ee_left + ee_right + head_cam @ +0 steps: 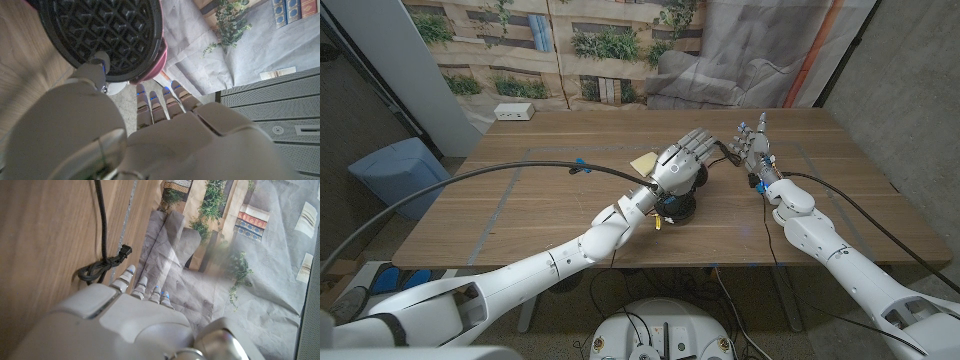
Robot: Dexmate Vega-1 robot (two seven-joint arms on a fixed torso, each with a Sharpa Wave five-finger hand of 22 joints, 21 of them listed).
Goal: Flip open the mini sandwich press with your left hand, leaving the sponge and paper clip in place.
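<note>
Your left hand reaches to the middle of the wooden table, its smooth grey-white shell over the sandwich press. From the head camera the press is a round dark body under your palm, with a hint of blue at its lower edge. From the left wrist camera the press shows a round black plate moulded in a waffle grid, rimmed in dark pinkish red. Your thumb lies against the edge of that plate, while the other fingers extend side by side, close together, past the rim. Whether they hold the lid you cannot tell; the plate faces the wrist camera, so the lid appears raised.

Just beside the back of your left hand, in the head view, lies a pale yellow sponge, flat and roughly rectangular, partly hidden by the hand. The paper clip cannot be picked out.

Your right hand stands to the right of the press, apart from it, fingers pointing up and slightly spread, holding nothing. A black cord runs from the press toward those fingers. In the right wrist view the cord crosses the grained wood and ends in a loose coil with a plug, just ahead of your right fingertips, which lie close together.

A small white box sits at the far left edge of the table, well beyond both hands.
</note>
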